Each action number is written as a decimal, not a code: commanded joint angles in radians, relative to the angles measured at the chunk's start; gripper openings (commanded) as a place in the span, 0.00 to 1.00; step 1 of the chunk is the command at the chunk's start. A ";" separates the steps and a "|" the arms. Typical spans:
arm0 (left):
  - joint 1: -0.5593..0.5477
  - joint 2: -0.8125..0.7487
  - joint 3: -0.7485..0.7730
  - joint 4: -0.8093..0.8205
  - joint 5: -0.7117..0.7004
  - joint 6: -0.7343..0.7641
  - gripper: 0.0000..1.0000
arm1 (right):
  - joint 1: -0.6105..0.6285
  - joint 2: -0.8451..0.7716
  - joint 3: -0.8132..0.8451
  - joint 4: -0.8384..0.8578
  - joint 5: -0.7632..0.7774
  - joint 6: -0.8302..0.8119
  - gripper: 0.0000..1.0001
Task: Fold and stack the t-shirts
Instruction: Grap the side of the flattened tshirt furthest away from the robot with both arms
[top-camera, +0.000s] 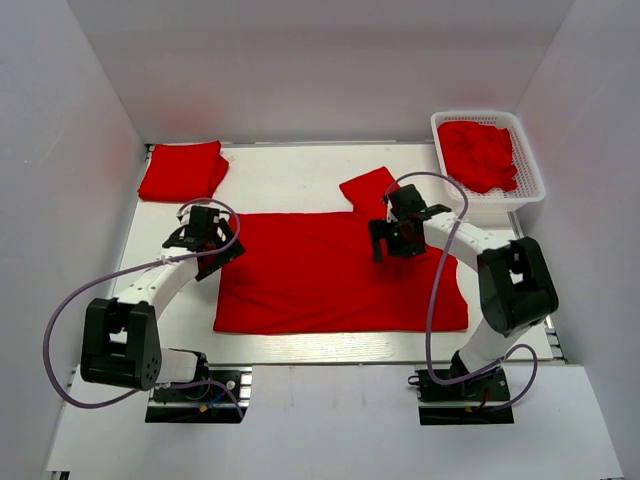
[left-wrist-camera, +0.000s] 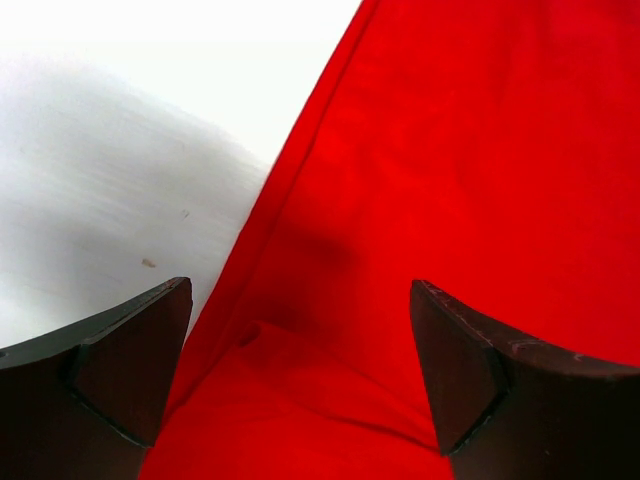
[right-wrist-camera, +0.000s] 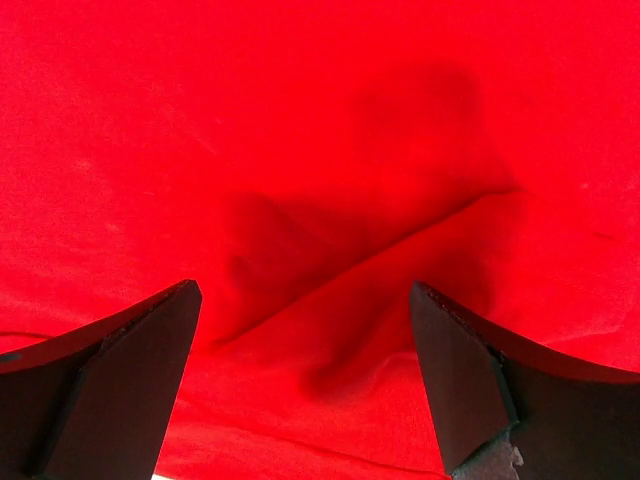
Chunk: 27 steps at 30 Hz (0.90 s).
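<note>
Basket (top-camera: 478, 115) of white mesh sits at the far right corner with crumpled red shirts (top-camera: 480, 155) inside, and we see a folded t-shirt (top-camera: 182, 170) at the far left. Bare table (top-camera: 290, 175) lies open between them. The spread t-shirt (top-camera: 340, 270) fills the middle. Our left gripper (left-wrist-camera: 300, 310) hangs parted over its left edge. Our right gripper (right-wrist-camera: 305, 310) hangs parted above a crease near the sleeve (top-camera: 368, 188).

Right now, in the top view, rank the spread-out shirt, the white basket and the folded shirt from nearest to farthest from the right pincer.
1. The spread-out shirt: directly beneath the right pincer, at the table's centre.
2. The white basket: in the far right corner.
3. The folded shirt: in the far left corner.
</note>
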<state>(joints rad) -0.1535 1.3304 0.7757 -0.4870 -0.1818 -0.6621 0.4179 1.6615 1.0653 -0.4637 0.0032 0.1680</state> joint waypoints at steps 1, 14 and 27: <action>0.003 -0.045 -0.010 -0.002 0.005 0.016 1.00 | 0.012 0.023 0.030 -0.032 0.040 0.007 0.90; 0.003 -0.074 -0.049 -0.011 -0.004 0.016 1.00 | 0.018 0.043 -0.005 -0.033 0.124 0.068 0.44; 0.003 -0.103 -0.058 -0.012 -0.004 0.016 1.00 | 0.018 0.040 -0.048 -0.050 0.139 0.128 0.44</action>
<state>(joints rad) -0.1535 1.2701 0.7258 -0.4984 -0.1799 -0.6537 0.4297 1.7020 1.0336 -0.5064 0.1360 0.2707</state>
